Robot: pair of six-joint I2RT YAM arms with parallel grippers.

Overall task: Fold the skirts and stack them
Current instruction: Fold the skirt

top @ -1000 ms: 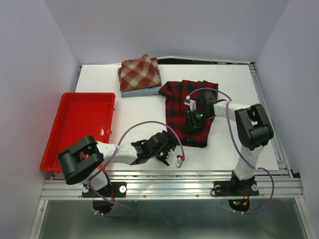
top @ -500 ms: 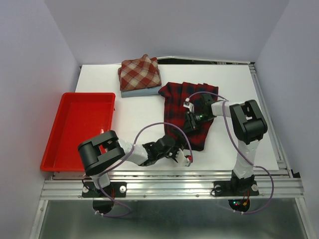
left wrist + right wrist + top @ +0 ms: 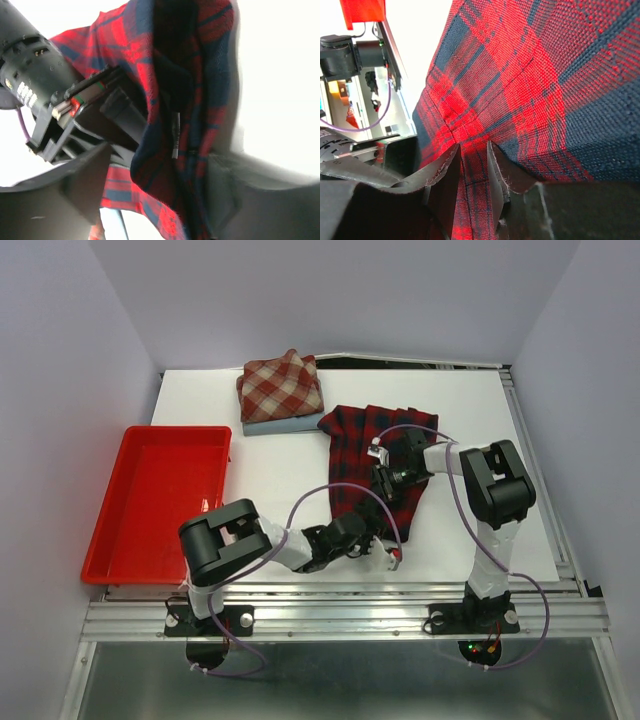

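Denim skirt [image 3: 283,425] mostly obsc. by check skirt [image 3: 280,388] | L fingers [image 3: 80,190] blurred

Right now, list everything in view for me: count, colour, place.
plaid skirt: one, red and navy, spread right of centre on the table.
check skirt: one, brick-red and cream, folded at the far middle, lying on the blue skirt.
blue skirt: one, light blue, under the check skirt, only its near edge showing.
tray: one, red, at the table's left edge.
table: one, white.
left tool: one, black, at the plaid skirt's near hem, jaws apart with cloth between them.
right tool: one, black, pinching a fold of the plaid skirt.
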